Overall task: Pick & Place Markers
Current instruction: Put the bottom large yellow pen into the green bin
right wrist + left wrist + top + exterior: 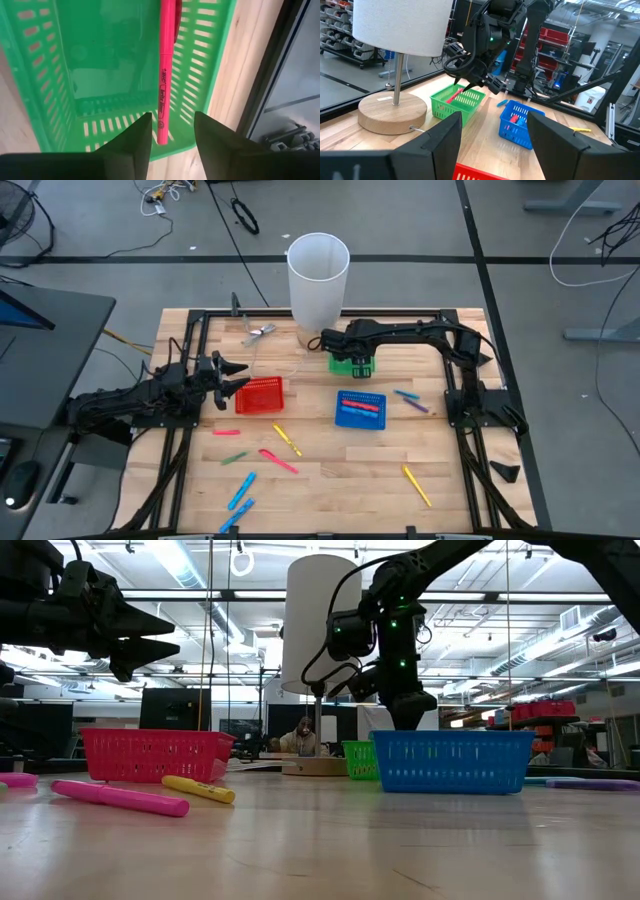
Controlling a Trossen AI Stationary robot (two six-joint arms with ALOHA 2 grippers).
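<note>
My right gripper [171, 125] hangs open over the green basket [352, 365], fingers pointing steeply down. A red marker [165, 65] lies inside this basket, slanted against one side wall; it shows in the gap between the fingers, below them and clear of both. A red marker and a light blue one lie in the blue basket [360, 409]. Loose markers lie on the table: yellow [287, 440], pink [278, 461], green [234, 457], light blue [241, 490], purple [417, 407]. My left gripper [235, 370] waits open and level, just left of the red basket [260, 395].
A tall white cylinder [318, 275] on a round wooden base [392, 112] stands just behind the green basket. A dark frame [200, 320] borders the tabletop. Another yellow marker [417, 485] lies near the front right. Bare wood shows between the baskets and the front edge.
</note>
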